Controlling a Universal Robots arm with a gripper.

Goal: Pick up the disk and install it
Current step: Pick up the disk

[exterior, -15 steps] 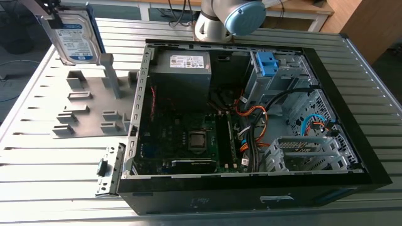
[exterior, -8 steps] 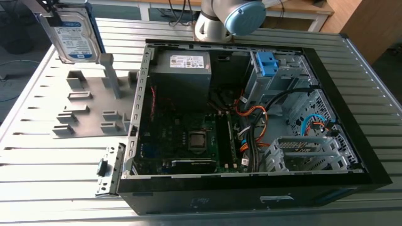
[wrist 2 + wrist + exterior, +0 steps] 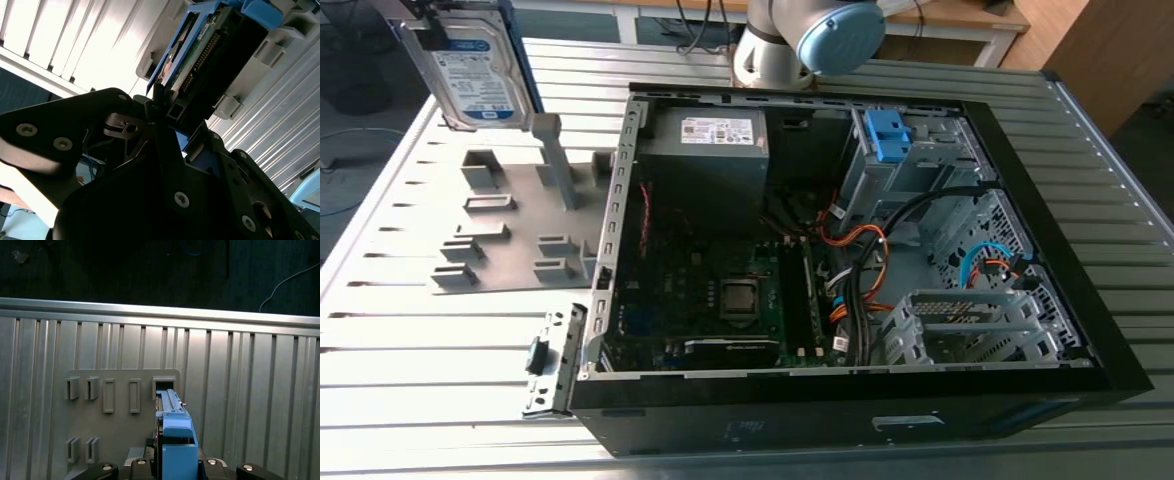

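Note:
The disk, a silver-grey drive with a white and blue label in a blue carrier frame, hangs upright above the grey holder plate at the exterior view's left. My gripper is shut on it, its black fingers clamping the disk by one end. In the first wrist view I see the disk edge-on, over an open slot of the holder plate.
An open computer case lies on the ribbed metal table, to the exterior view's right of the plate. Inside are a grey power supply, a motherboard, cables and a drive cage with a blue bracket. The arm's base stands behind the case.

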